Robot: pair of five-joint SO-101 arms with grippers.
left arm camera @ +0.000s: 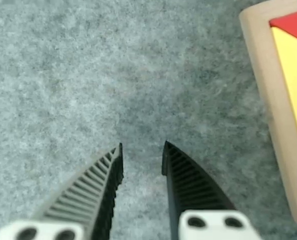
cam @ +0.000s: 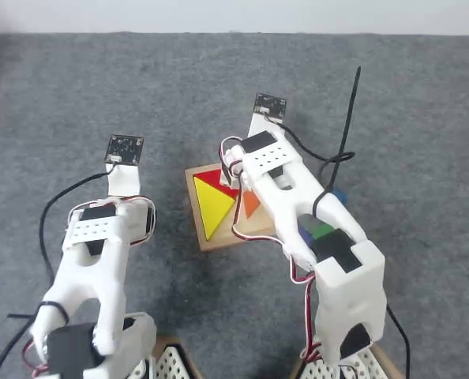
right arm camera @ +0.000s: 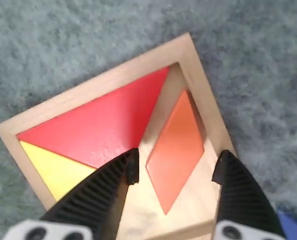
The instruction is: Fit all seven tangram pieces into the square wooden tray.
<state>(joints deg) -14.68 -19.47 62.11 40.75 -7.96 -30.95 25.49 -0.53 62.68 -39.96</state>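
Risk at frame centre: right gripper (right arm camera: pixel 178 160), spread wide over orange parallelogram (right arm camera: pixel 176 145), could jam it against tray (right arm camera: pixel 206 97) rim; left gripper (left arm camera: pixel 142 150) narrowly parted, empty

Camera setup: one overhead, two wrist cams.
The high cam is fixed up above and farther off, looking down on the whole grey table (cam: pixel 76 95). The left wrist cam looks down past the left gripper (left arm camera: pixel 142 150) from close up and just catches the edge of the tray (left arm camera: pixel 263 90). The right one hangs right over that tray, past the right gripper (right arm camera: pixel 178 162). All three share the tray.
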